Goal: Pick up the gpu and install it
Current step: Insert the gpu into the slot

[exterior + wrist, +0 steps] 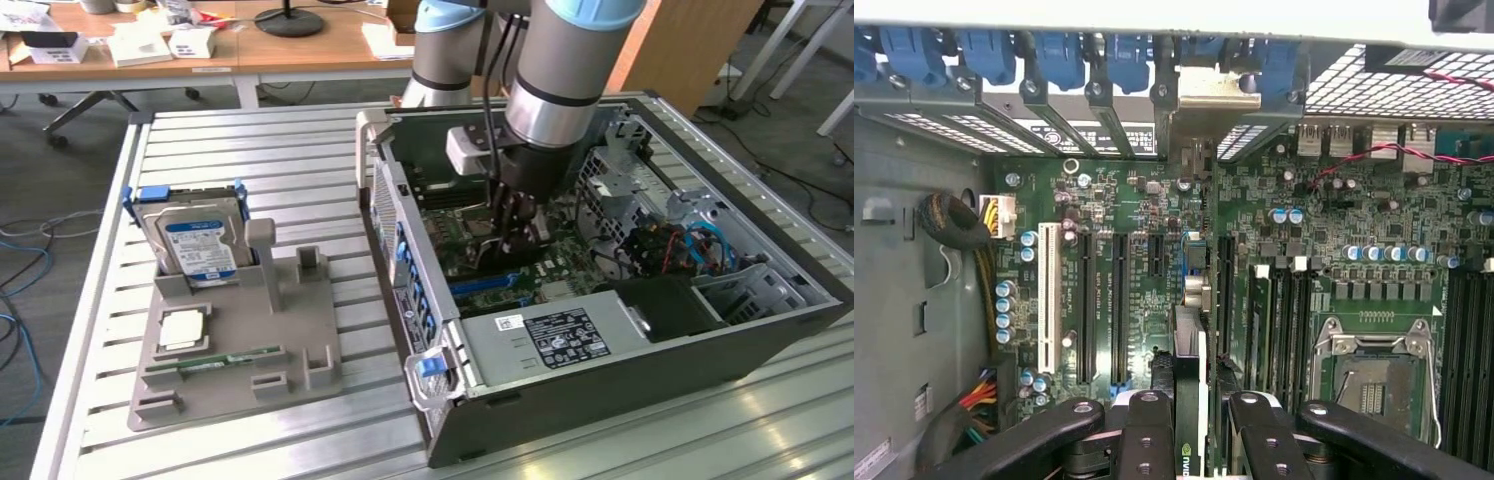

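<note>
Your gripper (1196, 405) is down inside the open computer case (601, 380), which sits on the slatted tabletop (267, 150) toward the exterior view's right. Its fingers (1149, 430) are drawn in narrow and pinch the gpu (1189, 350) by its two flat faces. The wrist view meets the card edge-on, as a thin dark strip rising out from between the pads. The gpu is therefore off the tabletop and over the motherboard (1144, 200), near the middle of the board's expansion-slot area. Its long axis runs from the fingers toward the case's rear edge, where the row of blue slot latches (1059, 55) sits. That axis looks parallel to the long black slots and lies over the blue slot (1190, 262), so the card seems lined up with it. Whether its lower edge has met the slot cannot be told. A silvery bracket tab (1219, 90) sits at the rear edge in line with the card, and it may be the card's own end. The hard drive (198, 245) stands well apart, in the grey fixture near the tabletop's opposite edge.
</note>
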Motion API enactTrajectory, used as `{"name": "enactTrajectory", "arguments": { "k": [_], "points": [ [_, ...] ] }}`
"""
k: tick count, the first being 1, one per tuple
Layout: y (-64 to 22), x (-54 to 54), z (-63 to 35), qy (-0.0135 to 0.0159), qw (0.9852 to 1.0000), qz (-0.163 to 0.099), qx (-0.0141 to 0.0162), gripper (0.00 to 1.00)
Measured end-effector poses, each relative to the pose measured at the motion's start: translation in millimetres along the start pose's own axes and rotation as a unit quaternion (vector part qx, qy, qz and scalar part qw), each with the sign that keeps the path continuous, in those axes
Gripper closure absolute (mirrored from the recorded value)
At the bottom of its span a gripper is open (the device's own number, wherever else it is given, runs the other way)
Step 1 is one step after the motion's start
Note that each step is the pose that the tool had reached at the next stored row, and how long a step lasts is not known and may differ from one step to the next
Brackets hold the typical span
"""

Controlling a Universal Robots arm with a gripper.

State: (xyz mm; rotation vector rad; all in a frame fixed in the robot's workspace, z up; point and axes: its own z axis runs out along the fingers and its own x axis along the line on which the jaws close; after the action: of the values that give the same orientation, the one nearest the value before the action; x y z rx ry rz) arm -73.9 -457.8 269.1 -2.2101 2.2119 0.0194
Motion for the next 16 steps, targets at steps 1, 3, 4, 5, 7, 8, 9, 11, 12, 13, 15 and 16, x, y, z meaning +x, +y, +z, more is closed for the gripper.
{"name": "enactTrajectory", "arguments": {
  "k": [1,3,4,5,7,8,9,11,12,13,15,16],
  "points": [
    [0.1,0.0,0.6,0.0000,1.0000,0.000,0.0000,0.74],
    [0.4,0.0,1.6,0.0000,1.0000,0.000,0.0000,0.74],
    [0.6,0.1,1.9,0.0001,1.0000,0.000,0.0000,0.74],
    [0.8,0.1,2.1,0.0001,1.0000,0.000,-0.0001,0.74],
    [0.8,0.1,2.2,0.0001,1.0000,0.000,0.0000,0.74],
    [0.7,0.0,2.3,0.0000,1.0000,0.000,0.0000,0.74],
    [0.7,0.0,2.3,0.0000,1.0000,0.000,0.0000,0.74],
    [0.8,0.0,2.5,0.0000,1.0000,0.000,0.0000,0.74],
    [0.8,0.0,3.0,-0.0002,1.0000,0.000,0.0001,0.74],
    [0.9,0.0,3.4,-0.0002,1.0000,0.000,0.0001,0.74],
    [1.4,0.1,4.2,0.0000,1.0000,0.000,0.0000,0.74],
    [1.5,0.1,4.7,-0.0001,1.0000,0.000,0.0000,0.74]
  ]
}}
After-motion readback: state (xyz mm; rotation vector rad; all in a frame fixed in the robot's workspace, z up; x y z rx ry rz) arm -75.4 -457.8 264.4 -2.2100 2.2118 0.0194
